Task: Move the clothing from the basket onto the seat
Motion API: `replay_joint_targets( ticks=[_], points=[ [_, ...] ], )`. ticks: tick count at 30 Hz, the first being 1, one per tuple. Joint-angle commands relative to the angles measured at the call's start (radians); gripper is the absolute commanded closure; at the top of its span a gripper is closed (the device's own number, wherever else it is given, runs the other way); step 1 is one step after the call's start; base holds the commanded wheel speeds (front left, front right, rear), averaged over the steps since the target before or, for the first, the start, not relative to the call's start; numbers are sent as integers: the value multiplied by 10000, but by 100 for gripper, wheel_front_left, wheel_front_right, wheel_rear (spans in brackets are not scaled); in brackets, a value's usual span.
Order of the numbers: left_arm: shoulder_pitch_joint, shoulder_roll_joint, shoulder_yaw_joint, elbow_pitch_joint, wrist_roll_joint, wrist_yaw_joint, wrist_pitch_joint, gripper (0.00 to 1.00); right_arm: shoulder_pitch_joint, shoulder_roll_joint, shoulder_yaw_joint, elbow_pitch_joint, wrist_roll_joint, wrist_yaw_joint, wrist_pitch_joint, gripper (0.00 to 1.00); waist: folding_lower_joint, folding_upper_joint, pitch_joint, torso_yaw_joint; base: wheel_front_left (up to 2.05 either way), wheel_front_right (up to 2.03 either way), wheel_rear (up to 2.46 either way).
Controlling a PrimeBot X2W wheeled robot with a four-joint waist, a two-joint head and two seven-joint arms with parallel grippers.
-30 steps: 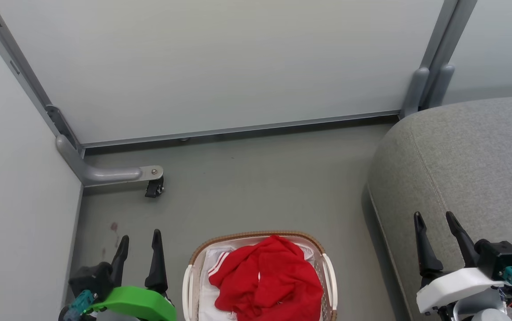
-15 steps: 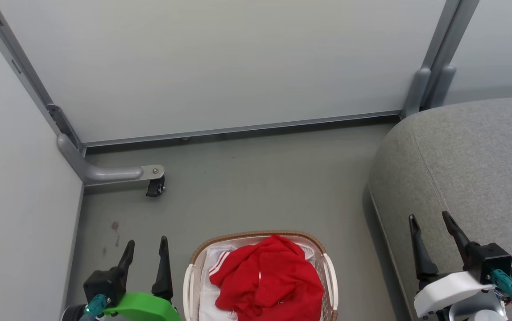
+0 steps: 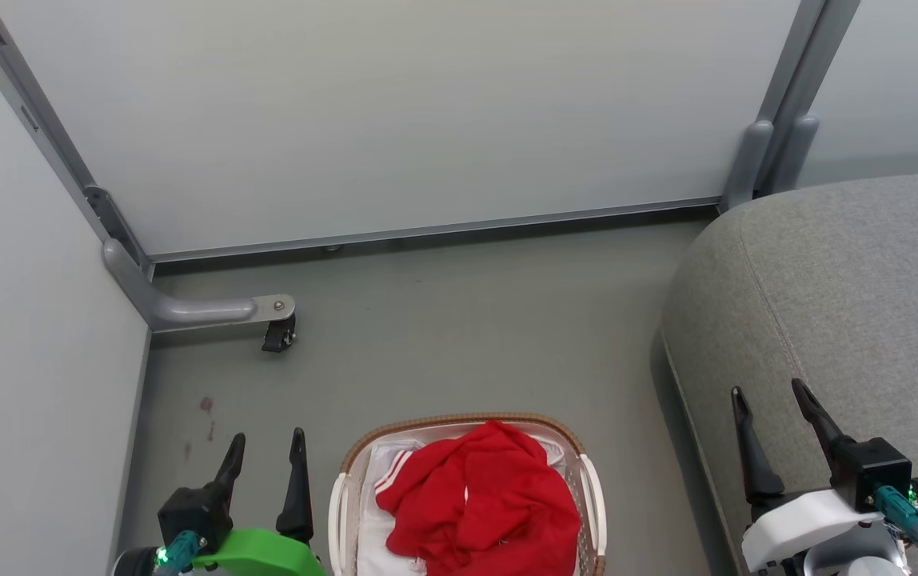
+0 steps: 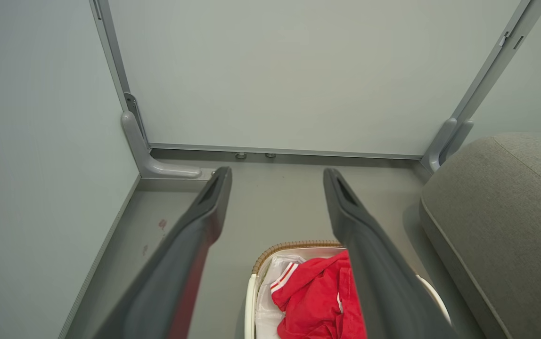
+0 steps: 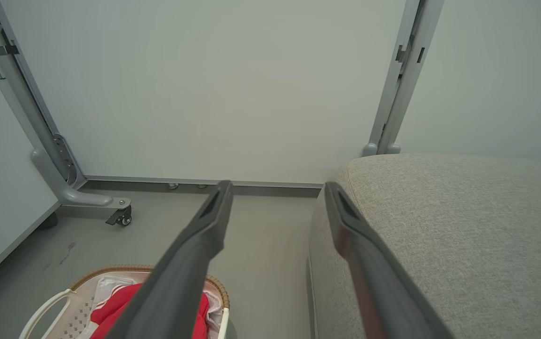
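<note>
1. Lying bunched in the basket (image 3: 459,419) on the floor, the clothing (image 3: 479,500) sits between both hands, low in the near middle.
2. The left hand (image 3: 267,436) (fingers spread wide, holding nothing) hovers just left of the basket, so the clothing lies to its right.
3. The right hand (image 3: 768,390), equally wide and empty, hangs over the seat (image 3: 827,280), farther off; the left looks nearer.

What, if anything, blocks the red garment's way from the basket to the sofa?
Nothing visible. The red garment lies uncovered in the basket, and only bare floor separates it from the sofa. The left gripper and right gripper are open, holding nothing.
</note>
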Motion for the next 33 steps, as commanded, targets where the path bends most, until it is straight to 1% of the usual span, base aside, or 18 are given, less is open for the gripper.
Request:
replay_joint_targets(
  ticks=[1, 18, 25, 29, 33],
  points=[
    [-110, 66, 3, 28, 40, 52, -35, 0, 120, -60, -6, 34, -49, 1, -46, 0, 0, 0, 0, -1, 0, 0, 0],
    [-318, 63, -209, 25, 148, -32, -24, 0, -67, -60, -43, -55, 9, 1, -46, 0, 0, 0, 238, -63, 0, 0, 0],
    [-931, 60, -644, 68, 217, -185, -24, 0, -521, -58, -51, -262, 67, 1, -44, 0, 0, 0, 1174, -282, 0, 0, 0],
    [-1551, 63, -1070, 273, 345, -301, -24, 0, -953, -58, -46, -380, 133, 1, -36, 0, 0, 0, 1958, -498, 0, 0, 0],
    [-2314, 61, -1507, 761, 533, -376, -22, 0, -1494, -57, 19, -471, 232, 1, -35, 0, 0, 0, 2908, -834, 0, 0, 0]
  ],
)
